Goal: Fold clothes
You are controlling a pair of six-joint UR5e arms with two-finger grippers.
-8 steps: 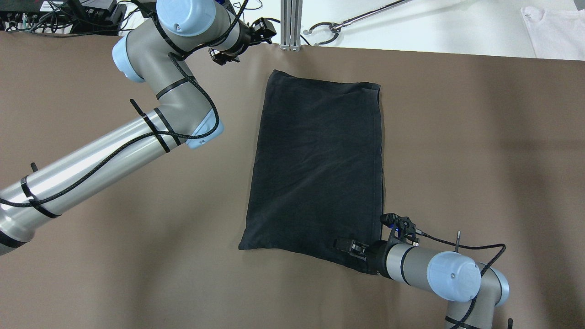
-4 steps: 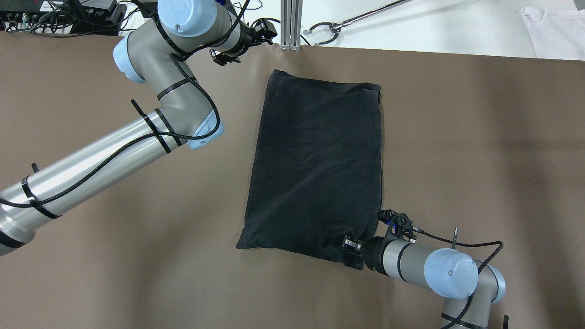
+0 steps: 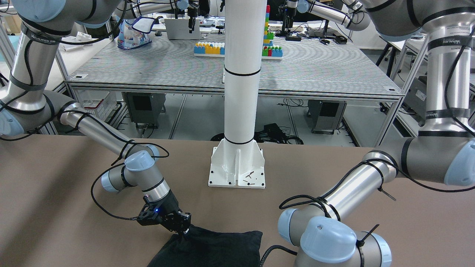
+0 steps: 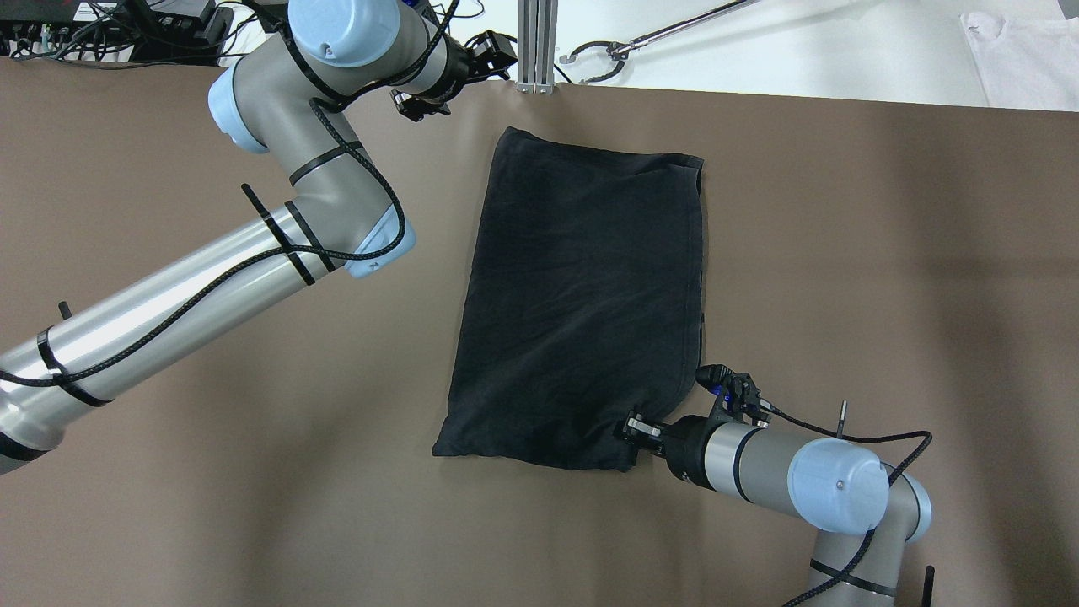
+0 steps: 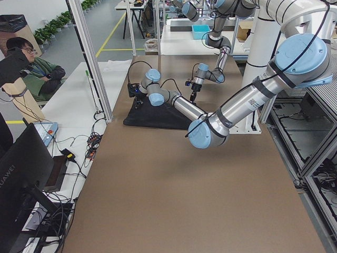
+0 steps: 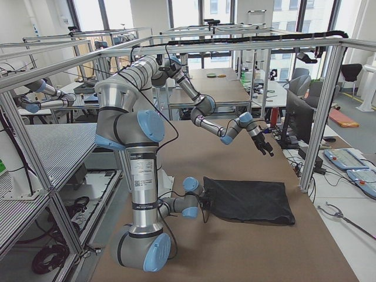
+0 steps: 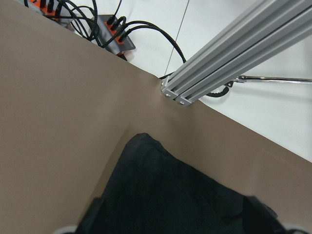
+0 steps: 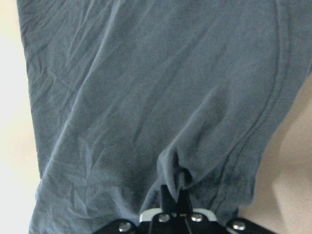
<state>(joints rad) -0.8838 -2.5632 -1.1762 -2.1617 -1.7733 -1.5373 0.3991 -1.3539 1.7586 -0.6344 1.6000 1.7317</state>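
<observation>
The cloth (image 4: pixel 582 295) lies flat in the middle of the desk (image 4: pixel 885 253), a long dark rectangle. The left tool (image 4: pixel 491 52) hangs wide open near the far left corner, holding nothing. At the near right corner the right tool (image 4: pixel 634 428) is pinched on a pucker of hem. I'd say a fold is just starting. Next, the left tool likely needs its own corner, so both can carry an edge across.
</observation>
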